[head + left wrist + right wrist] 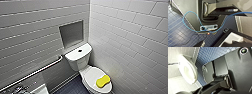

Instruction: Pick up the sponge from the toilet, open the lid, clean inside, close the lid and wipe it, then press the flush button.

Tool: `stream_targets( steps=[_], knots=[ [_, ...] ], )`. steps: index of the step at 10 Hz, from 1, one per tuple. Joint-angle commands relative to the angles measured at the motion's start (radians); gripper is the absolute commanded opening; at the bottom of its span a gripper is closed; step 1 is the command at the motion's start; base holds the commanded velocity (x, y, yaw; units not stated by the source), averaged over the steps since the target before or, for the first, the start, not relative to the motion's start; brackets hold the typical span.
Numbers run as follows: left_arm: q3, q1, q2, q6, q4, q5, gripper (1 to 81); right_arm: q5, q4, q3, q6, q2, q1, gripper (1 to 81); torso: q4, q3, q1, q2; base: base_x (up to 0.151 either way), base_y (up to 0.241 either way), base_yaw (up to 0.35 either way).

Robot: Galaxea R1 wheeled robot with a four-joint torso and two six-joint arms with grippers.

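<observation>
Yellow sponge (103,81): laid on the closed lid (92,74), near its front edge.
Grippers: state cannot be told.

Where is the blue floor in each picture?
Head view: the blue floor is at the bottom middle, left of the toilet.
Left wrist view: the floor lies under the looping blue cable.
Right wrist view: the floor runs beside the tiled wall.
Shared landmark: that tiled wall.
</observation>
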State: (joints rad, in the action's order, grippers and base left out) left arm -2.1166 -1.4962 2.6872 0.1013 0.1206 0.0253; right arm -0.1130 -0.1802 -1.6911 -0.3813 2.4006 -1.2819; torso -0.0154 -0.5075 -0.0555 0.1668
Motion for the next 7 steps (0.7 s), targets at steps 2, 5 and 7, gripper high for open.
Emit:
stream_targets(
  steps=[2,5,7],
  knots=[
    [-0.005,-0.022,-0.001,-0.009,0.011,-0.073,81.1,0.053,-0.004,0.044,-0.09,-0.061,0.184,81.1,0.0,-0.123,-0.085,0.132,0.0,0.0,0.0],
    [-0.066,-0.026,0.045,-0.008,0.011,-0.079,81.1,0.058,-0.005,0.047,-0.16,-0.068,0.317,81.1,0.0,-0.23,-0.157,0.245,0.0,0.0,0.0],
    [-0.068,-0.026,0.051,-0.008,0.011,-0.085,81.1,0.068,-0.005,0.03,-0.192,-0.062,0.382,81.1,0.0,-0.197,-0.2,0.31,0.0,0.0,0.0]
  ],
)
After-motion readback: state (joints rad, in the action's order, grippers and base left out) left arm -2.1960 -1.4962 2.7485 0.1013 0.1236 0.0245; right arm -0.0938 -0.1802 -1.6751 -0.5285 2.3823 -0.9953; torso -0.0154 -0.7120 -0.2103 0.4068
